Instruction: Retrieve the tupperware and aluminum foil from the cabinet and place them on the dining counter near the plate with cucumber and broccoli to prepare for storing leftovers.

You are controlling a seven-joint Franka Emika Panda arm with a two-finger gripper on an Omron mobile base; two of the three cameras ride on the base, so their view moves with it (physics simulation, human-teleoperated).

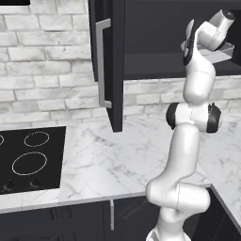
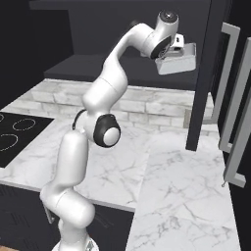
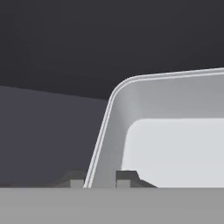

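Jaws pinching the tupperware's rim

The jaws close on either side of the tupperware (image 3: 175, 144) wall near a rounded corner; the pale grey box sits tilted inside the open cabinet (image 2: 98, 63), above the marble worktop (image 2: 181, 186), beside its swung-out door (image 1: 113, 66).

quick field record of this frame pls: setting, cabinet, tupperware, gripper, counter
setting: rendered kitchen, brick backsplash, black cooktop
cabinet: cabinet door swung open, silver bar handle facing out
tupperware: tupperware up at the cabinet opening, tilted, above the shelf
gripper: gripper raised into the cabinet, jaws one on each side of the tupperware's wall near a rounded corner, closed on it
counter: marble worktop below the cabinet
aluminum foil: cannot tell where it is
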